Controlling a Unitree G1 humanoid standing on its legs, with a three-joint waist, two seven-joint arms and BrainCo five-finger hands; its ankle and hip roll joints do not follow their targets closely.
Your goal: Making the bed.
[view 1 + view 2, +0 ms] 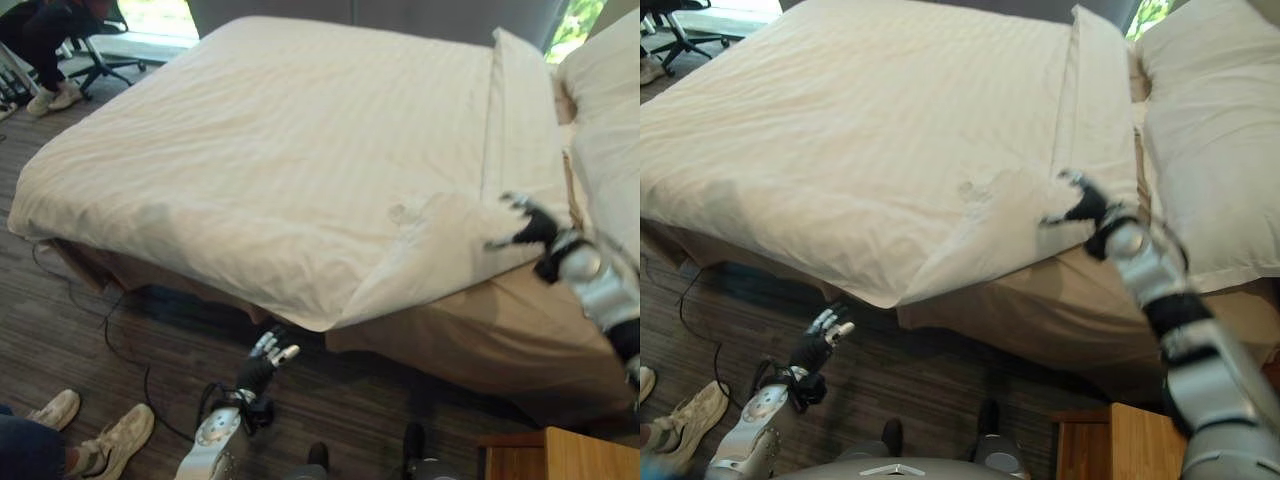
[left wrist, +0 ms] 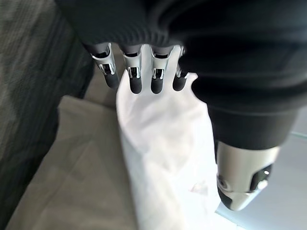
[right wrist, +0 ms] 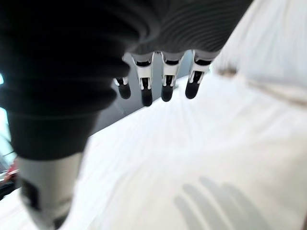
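Observation:
A cream duvet (image 1: 280,150) covers the bed, and its near corner (image 1: 320,315) hangs in a point over the tan mattress side (image 1: 480,330). My right hand (image 1: 535,228) hovers open just above the duvet's near right edge, fingers (image 3: 165,81) straight, casting a shadow on the cloth (image 3: 192,153). My left hand (image 1: 265,362) is low beside the bed, below the hanging corner, open and holding nothing. In the left wrist view its straight fingers (image 2: 132,76) point at the duvet corner (image 2: 163,143).
White pillows (image 1: 610,120) lie at the bed's right end. A wooden nightstand (image 1: 570,455) stands at the lower right. A person's shoes (image 1: 110,440) rest on the dark floor at the lower left. Another person sits by an office chair (image 1: 95,50) at the far left.

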